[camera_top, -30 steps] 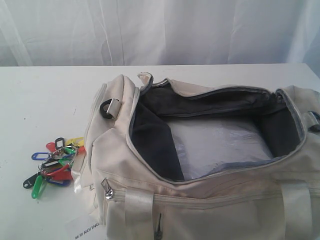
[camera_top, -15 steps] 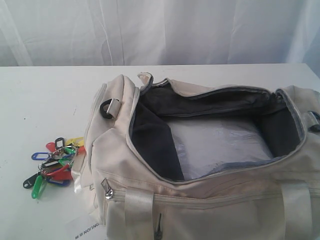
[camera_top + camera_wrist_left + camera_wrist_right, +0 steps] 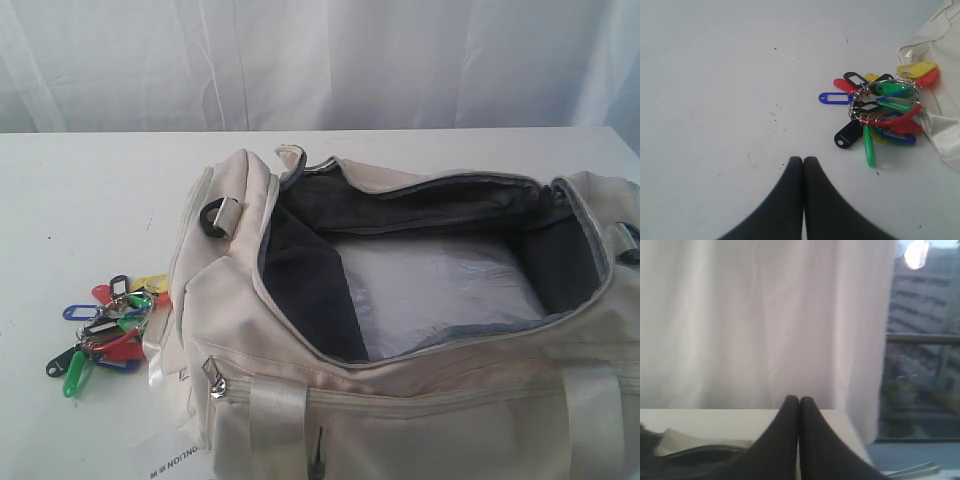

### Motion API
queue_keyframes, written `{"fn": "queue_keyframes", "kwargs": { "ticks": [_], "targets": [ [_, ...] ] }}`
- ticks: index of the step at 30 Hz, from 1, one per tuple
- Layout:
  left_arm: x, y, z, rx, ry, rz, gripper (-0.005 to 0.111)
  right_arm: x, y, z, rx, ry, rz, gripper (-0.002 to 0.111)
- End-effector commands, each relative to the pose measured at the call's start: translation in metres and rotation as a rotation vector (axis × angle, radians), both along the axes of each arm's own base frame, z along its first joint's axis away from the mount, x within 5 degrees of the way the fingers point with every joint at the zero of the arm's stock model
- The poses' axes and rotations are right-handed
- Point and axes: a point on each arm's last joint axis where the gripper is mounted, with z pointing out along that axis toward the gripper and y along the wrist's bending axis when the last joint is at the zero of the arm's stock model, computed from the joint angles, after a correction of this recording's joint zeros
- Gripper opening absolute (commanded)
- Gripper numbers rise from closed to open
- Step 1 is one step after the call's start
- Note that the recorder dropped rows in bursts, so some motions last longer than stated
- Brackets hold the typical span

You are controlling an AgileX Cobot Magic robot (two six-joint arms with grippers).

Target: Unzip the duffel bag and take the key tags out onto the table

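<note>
The duffel bag (image 3: 232, 260) lies on the table (image 3: 90, 190) with its top zipper undone and its mouth gaping, so the dark lining and a pale crinkled sheet (image 3: 430, 285) on the bottom show. A metal zipper pull (image 3: 212, 380) hangs at the near front corner beside a pale webbing handle (image 3: 277, 410), and a black ring (image 3: 212, 218) sits on the end panel. The key tags (image 3: 110, 325) lie out on the table just beside the bag's left end, a bunch of red, blue, green, yellow and black tags on metal rings, the nearest ones touching the fabric. The left gripper (image 3: 803, 160) hovers over bare tabletop near the bunch, its jaws pressed together on nothing. The right gripper (image 3: 799, 399) is raised above the bag and faces a white curtain (image 3: 765, 315), its jaws likewise together and empty. A white printed label (image 3: 170, 458) lies by the bag's front corner.
</note>
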Motion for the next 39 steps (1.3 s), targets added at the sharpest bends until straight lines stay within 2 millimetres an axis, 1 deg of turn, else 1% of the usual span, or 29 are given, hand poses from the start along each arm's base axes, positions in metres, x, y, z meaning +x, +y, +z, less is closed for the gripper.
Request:
{"fn": "queue_keyframes", "kwargs": {
  "ticks": [1, 6, 12, 15, 17, 20, 23, 25, 27, 30, 31, 33, 36, 39],
  "targets": [
    [0.000, 0.000, -0.001, -0.015, -0.001, -0.002, 0.000, 0.005, 0.015, -0.015, 0.132, 0.093, 0.123, 0.000],
    [0.000, 0.000, -0.001, -0.015, -0.003, -0.002, 0.000, 0.020, 0.022, -0.045, 0.093, 0.190, 0.116, 0.000],
    [0.000, 0.000, -0.001, -0.015, -0.003, -0.002, 0.000, 0.037, 0.031, -0.099, 0.029, 0.352, 0.103, 0.000],
    [0.000, 0.000, -0.001, -0.015, -0.003, -0.002, 0.000, 0.041, 0.032, -0.125, 0.006, 0.421, 0.099, 0.000],
    [0.000, 0.000, -0.001, -0.015, -0.003, -0.002, 0.000, 0.042, 0.035, -0.136, 0.041, 0.396, 0.117, 0.000],
    [0.000, 0.000, -0.001, -0.015, -0.003, -0.002, 0.000, 0.043, 0.038, -0.155, 0.049, 0.359, 0.154, 0.000],
    [0.000, 0.000, -0.001, -0.015, -0.003, -0.002, 0.000, 0.043, 0.039, -0.180, 0.034, 0.365, 0.164, 0.000],
    [0.000, 0.000, -0.001, -0.015, -0.003, -0.002, 0.000, 0.043, 0.043, -0.186, 0.062, 0.293, 0.204, 0.000],
    [0.000, 0.000, -0.001, -0.015, -0.003, -0.002, 0.000, 0.042, 0.047, -0.195, 0.140, 0.275, 0.245, 0.000],
    [0.000, 0.000, -0.001, -0.015, -0.003, -0.002, 0.000, 0.041, 0.051, -0.217, 0.278, 0.323, 0.277, 0.000],
    [0.000, 0.000, -0.001, -0.015, -0.003, -0.002, 0.000, 0.040, 0.051, -0.216, 0.309, 0.310, 0.285, 0.000],
    [0.000, 0.000, -0.001, -0.015, -0.003, -0.002, 0.000, 0.037, 0.049, -0.225, 0.290, 0.406, 0.261, 0.000],
    [0.000, 0.000, -0.001, -0.015, -0.003, -0.002, 0.000, 0.037, 0.049, -0.222, 0.303, 0.363, 0.272, 0.000],
    [0.000, 0.000, -0.001, -0.015, -0.003, -0.002, 0.000, 0.037, 0.050, -0.222, 0.308, 0.367, 0.272, 0.000]
  ]
}}
